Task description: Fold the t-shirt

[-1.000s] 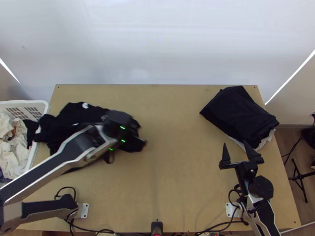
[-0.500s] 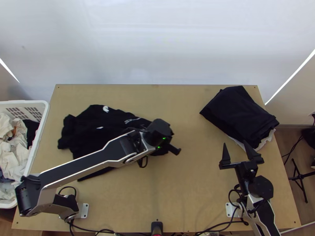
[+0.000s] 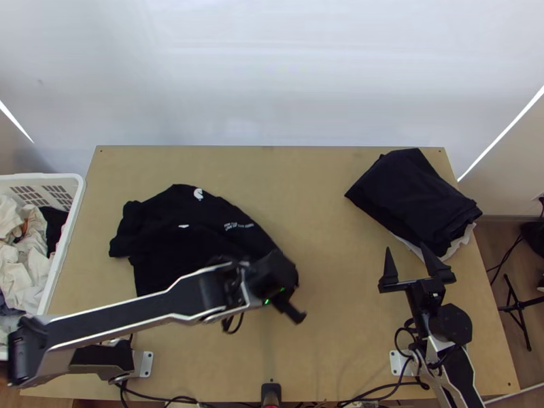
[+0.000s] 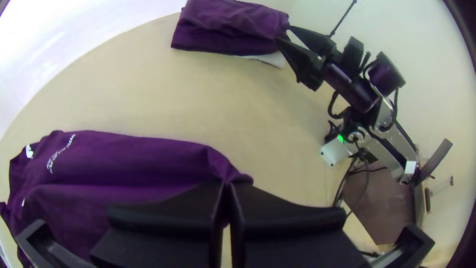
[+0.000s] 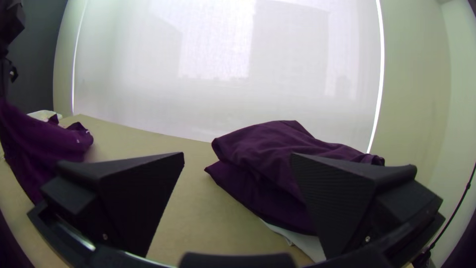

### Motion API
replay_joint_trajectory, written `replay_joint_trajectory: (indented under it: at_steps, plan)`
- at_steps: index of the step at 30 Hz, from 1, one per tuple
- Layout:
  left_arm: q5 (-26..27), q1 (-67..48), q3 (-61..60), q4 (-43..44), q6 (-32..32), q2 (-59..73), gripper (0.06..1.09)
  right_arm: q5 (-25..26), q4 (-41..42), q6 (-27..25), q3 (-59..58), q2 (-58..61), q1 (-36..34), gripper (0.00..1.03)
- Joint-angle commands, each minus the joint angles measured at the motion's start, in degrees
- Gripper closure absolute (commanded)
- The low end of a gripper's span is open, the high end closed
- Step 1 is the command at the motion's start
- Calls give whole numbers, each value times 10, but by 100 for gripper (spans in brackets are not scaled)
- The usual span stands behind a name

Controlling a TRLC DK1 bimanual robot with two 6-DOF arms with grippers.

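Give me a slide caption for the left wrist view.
Left gripper pinching one end of a t-shirt, with folded clothes lying beyond.

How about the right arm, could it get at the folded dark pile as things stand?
Probably yes. The right gripper is open, tips toward the nearby folded dark pile, and the left gripper is well aside, holding the dark t-shirt.

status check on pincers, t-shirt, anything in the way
Left pincer shut on a raised edge of the t-shirt, rest lying unevenly on table. Right pincer open, holding nothing, near folded stack. Left arm over part of t-shirt.
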Motion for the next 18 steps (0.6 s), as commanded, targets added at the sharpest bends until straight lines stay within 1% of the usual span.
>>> replay_joint_trajectory:
  at_steps: [1, 6, 11, 12, 13, 14, 15, 16, 18]
  plan:
    - [51, -23, -66, -11, -41, -58, 105, 0, 1, 0, 0, 0, 0, 4]
    - [52, -25, -69, -8, -42, -61, 105, 0, 1, 0, 0, 0, 0, 4]
    - [47, -17, -71, 40, -21, -43, 105, 0, 0, 0, 0, 0, 0, 4]
    - [40, -17, -70, 60, -21, -41, 98, 0, 0, 0, 0, 0, 0, 4]
    - [40, -16, -71, 73, -21, -41, 77, 0, 1, 1, 0, 0, 0, 4]
    - [40, -15, -72, 92, -21, -43, 47, 0, 1, 0, 0, 0, 0, 4]
    - [44, -13, -73, 115, -19, -42, 13, 0, 0, 1, 0, 0, 0, 4]
    - [52, -11, -69, 121, -8, -41, 10, 0, 0, 0, 0, 0, 0, 4]
    - [51, 2, -55, 129, 4, -43, 10, 0, 0, 0, 0, 0, 0, 4]
